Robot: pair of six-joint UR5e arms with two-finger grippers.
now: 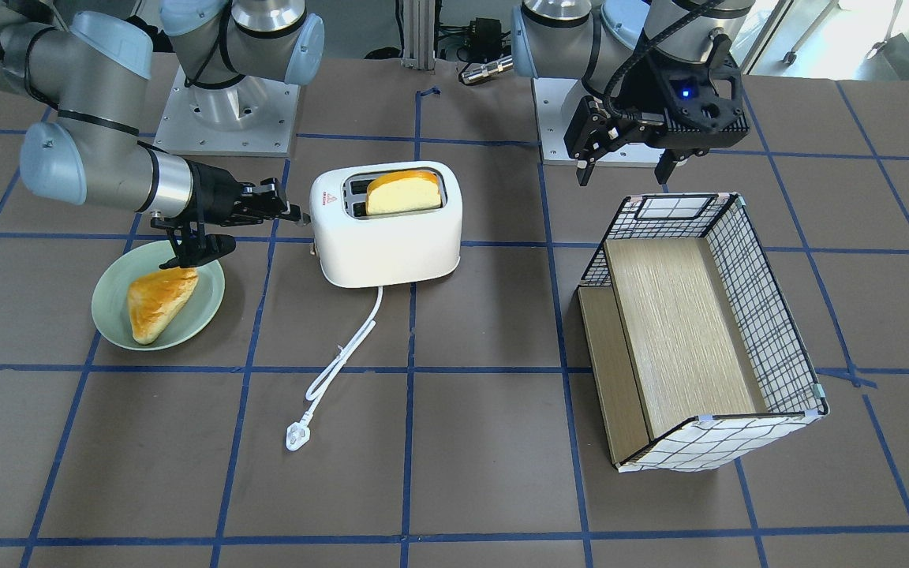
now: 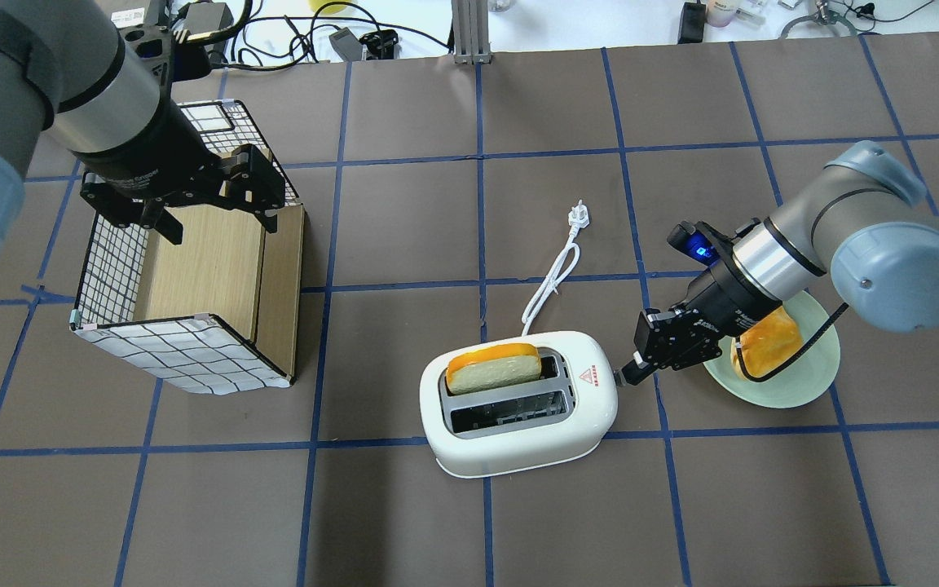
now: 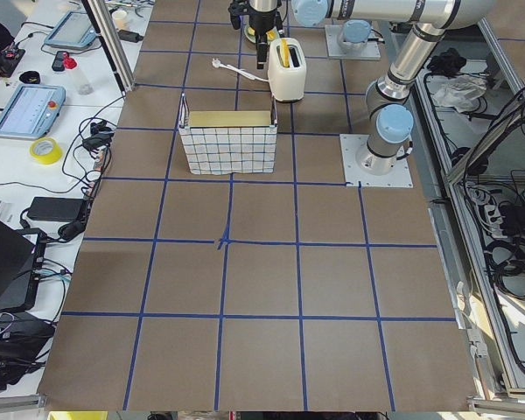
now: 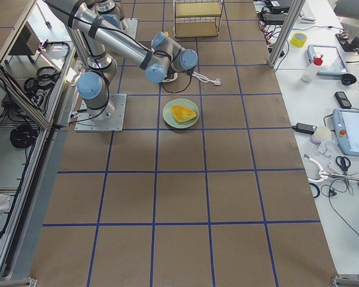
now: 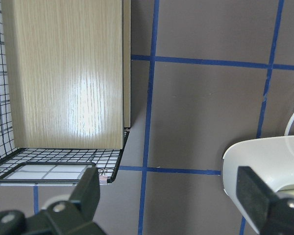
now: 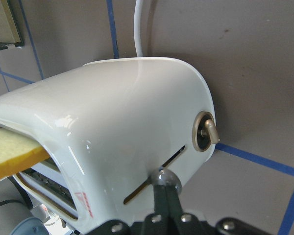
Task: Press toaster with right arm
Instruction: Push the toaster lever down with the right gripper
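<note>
White rounded two-slot toaster point(image 2: 518, 444): at its three o'clock, the right arm's black gripper point(image 2: 625, 374), pressed together, touches the side lever point(image 6: 165, 179).

right arm point(image 2: 804, 220) low, slanting down | right hand point(image 2: 626, 375) fingers together | left hand point(image 2: 221, 227) spread, downward

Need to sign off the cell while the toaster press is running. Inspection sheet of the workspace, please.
Surface: brown table with a blue tape grid.
Job's things: white toaster upright, bread slice standing in one slot, other slot empty; lever on its end face.
Clutter: green plate with a pastry beside the toaster; wire basket with wooden boards inside.
Grippers: right gripper shut, tip against the lever; left gripper open, hanging by the basket.
Cables: toaster cord loose on the table, plug unconnected; thin black cable loops over the plate.
Surroundings: side benches with teach pendant and tape roll; no people seen.
</note>
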